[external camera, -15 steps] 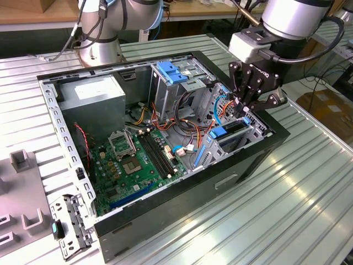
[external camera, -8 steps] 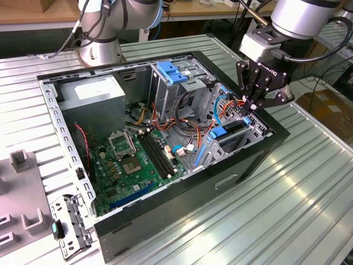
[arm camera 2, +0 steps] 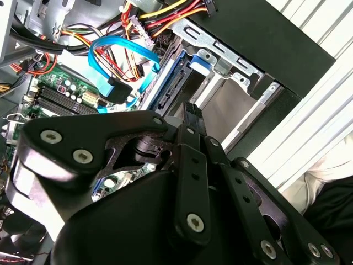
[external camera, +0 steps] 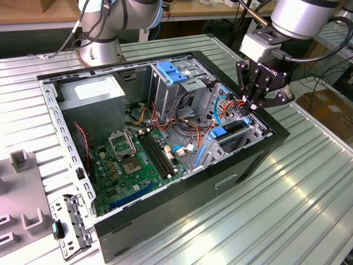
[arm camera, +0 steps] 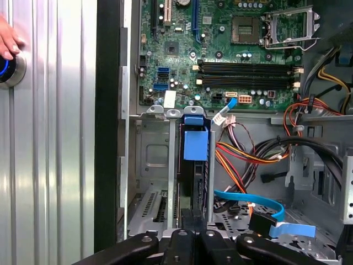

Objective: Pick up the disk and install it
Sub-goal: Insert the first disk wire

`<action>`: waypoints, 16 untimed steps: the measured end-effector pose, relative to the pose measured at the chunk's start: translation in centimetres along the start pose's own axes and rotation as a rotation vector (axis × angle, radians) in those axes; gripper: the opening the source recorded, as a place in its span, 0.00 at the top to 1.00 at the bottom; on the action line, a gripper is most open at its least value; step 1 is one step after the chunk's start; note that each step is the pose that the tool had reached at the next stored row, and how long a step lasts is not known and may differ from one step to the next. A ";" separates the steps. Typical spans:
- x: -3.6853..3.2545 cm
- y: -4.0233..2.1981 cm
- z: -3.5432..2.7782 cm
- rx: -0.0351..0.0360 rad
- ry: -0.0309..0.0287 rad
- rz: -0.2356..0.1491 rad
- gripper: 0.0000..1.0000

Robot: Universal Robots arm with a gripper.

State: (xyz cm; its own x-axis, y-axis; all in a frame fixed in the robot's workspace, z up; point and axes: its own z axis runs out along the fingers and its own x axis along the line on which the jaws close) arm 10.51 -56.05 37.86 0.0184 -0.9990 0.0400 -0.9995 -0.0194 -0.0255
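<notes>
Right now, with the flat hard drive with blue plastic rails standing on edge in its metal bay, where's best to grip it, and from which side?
Probably its exposed upper edge, pinched across the thin thickness, coming straight down from above. The flat hard drive with blue plastic rails stands on edge between the metal bay walls, which cover its broad faces; only the top is open.
</notes>
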 end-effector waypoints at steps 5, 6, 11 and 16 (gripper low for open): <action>0.00 0.00 0.00 0.0002 -0.0001 -0.004 0.89; 0.00 0.00 0.00 0.0001 -0.0001 -0.004 0.89; 0.00 0.00 0.00 0.0002 -0.0001 -0.005 0.89; 0.01 0.00 -0.03 0.0005 -0.0004 -0.013 0.89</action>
State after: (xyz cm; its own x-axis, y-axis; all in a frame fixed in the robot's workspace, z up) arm 10.51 -56.06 37.89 0.0312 -0.9987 0.0400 -0.9992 -0.0322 -0.0255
